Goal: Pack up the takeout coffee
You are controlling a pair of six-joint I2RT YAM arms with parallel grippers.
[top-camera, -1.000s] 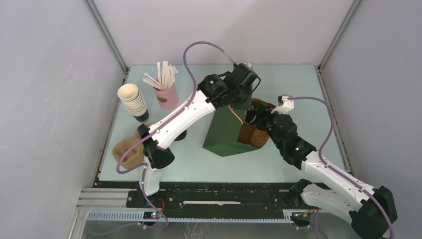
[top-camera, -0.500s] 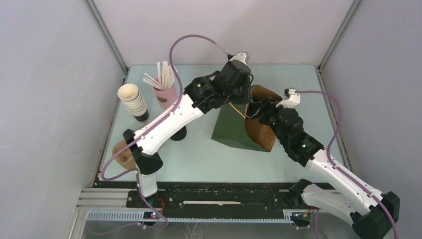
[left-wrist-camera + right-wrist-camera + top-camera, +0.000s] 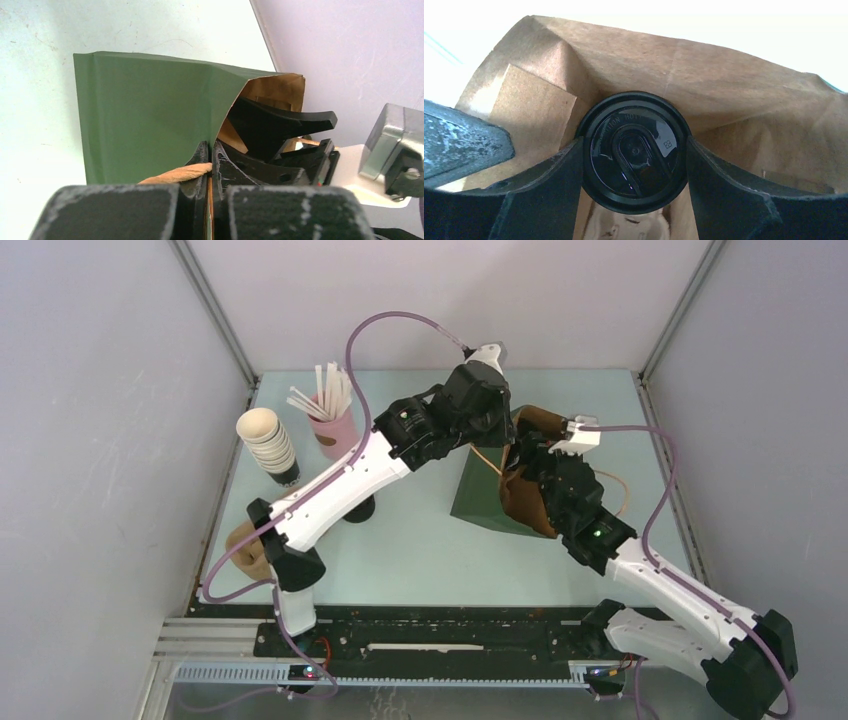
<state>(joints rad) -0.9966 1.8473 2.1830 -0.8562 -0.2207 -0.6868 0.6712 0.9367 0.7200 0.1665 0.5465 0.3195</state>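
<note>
Pale green tabletop (image 3: 400,560) fills the floor of a booth with plain grey walls, and both arms rise from its near edge. Nearest on the left, beside the left arm's base, sits a lumpy brown paper thing (image 3: 243,545); what it is cannot be told. A little further in, a low stack of black lids (image 3: 360,510) is half hidden under the left arm.

At mid-table a paper bag (image 3: 485,505), green outside and brown inside, leans with its mouth turned toward the right arm. The right gripper (image 3: 633,155) is deep inside that mouth. Its two fingers press against opposite sides of the round black lid of the takeout coffee (image 3: 636,132), grasping it. The cup sits wholly within the bag, with brown paper walls all around it. From the left wrist camera, one of the right arm's black fingers (image 3: 280,122) is seen passing in under the bag's rim.

The left gripper (image 3: 210,167) is clenched tight on the bag's upper edge, with a twisted brown paper handle (image 3: 175,173) caught at its fingers.

Farther back on the left stands a tilted stack of lidless cups (image 3: 265,445) with cream insides. Just beyond it is a pink cup (image 3: 335,432) holding white sticks.
</note>
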